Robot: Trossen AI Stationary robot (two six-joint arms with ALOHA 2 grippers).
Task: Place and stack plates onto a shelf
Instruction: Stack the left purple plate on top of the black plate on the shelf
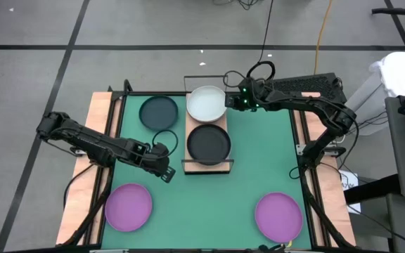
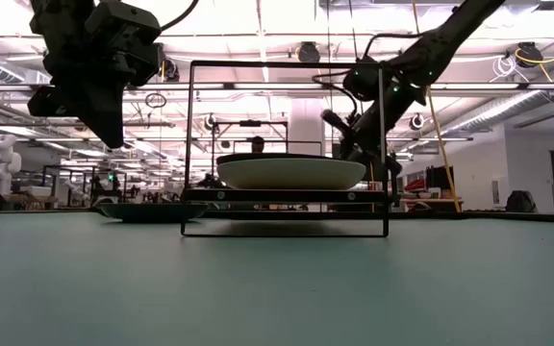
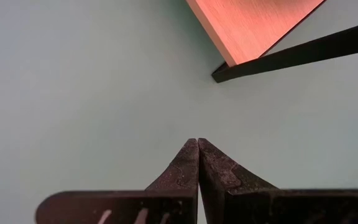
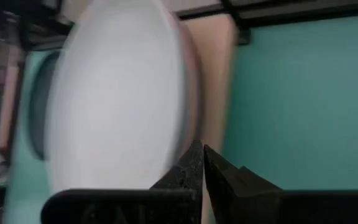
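The shelf (image 1: 207,167) is a narrow wood board with black wire ends, standing mid-table. A whitish plate (image 1: 206,104) lies on its far end and a dark grey plate (image 1: 208,143) on its near end. Another dark grey plate (image 1: 159,112) rests on the green table left of the shelf. Two purple plates (image 1: 127,206) (image 1: 278,215) lie near the front edge. My right gripper (image 1: 229,102) (image 4: 201,148) is shut, at the whitish plate's (image 4: 123,93) right rim. My left gripper (image 1: 166,173) (image 3: 197,142) is shut above the table, by the shelf's near left corner (image 3: 253,25). My right gripper has its shut fingertips level at the whitish plate's right rim (image 4: 190,127), coming from the table's right. Whether they touch the rim I cannot tell. The plate lies flat on the shelf's far end.
Wooden side rails (image 1: 103,119) (image 1: 302,126) run along the table's left and right. The shelf's black wire frame (image 3: 303,53) stands close in front of my left gripper. Bare green mat (image 1: 266,154) lies between the shelf and the right rail.
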